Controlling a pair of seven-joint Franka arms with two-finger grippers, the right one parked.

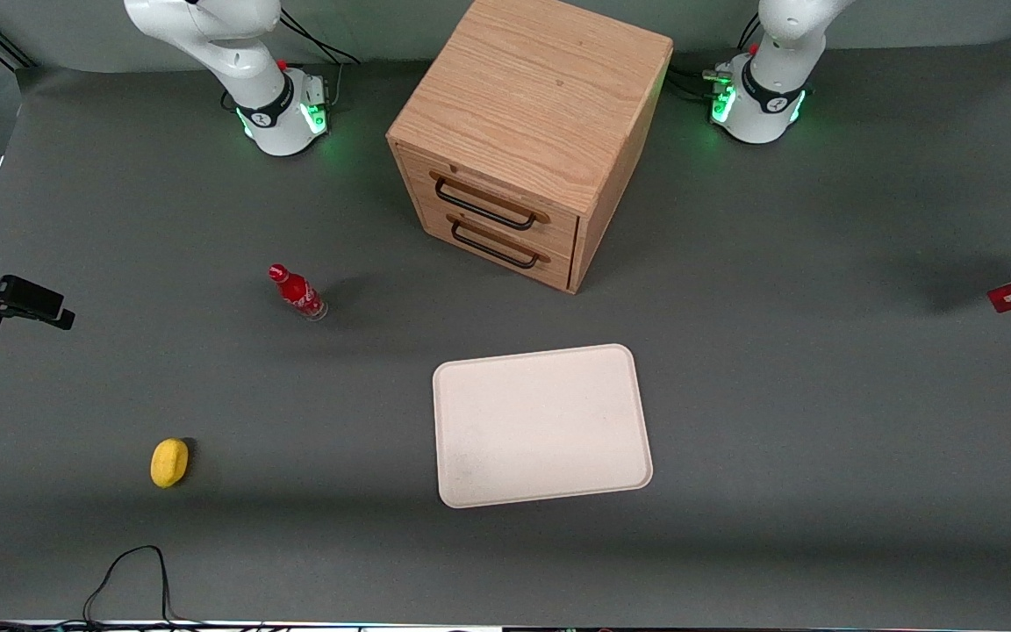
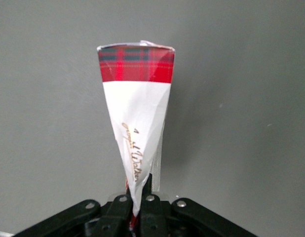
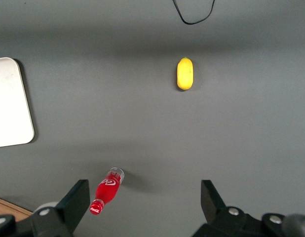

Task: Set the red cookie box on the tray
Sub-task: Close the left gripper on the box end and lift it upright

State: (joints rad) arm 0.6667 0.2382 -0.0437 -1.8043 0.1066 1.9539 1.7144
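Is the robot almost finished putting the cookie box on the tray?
About halfway. Done: the gripper is shut on the cookie box, which hangs clear above the gray table at the working arm's end. In hand: carrying it. Left: the tray, in front of the wooden drawers, has nothing on it, so the box must travel over to it and be set down.

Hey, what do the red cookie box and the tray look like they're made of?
The red cookie box, clamped in the left end effector above the mat, looks like thin printed cardboard: tartan band, gold script, creased edges. The tray looks like matte cream plastic or pulp, faintly speckled, with a low moulded rim; which one is unclear.
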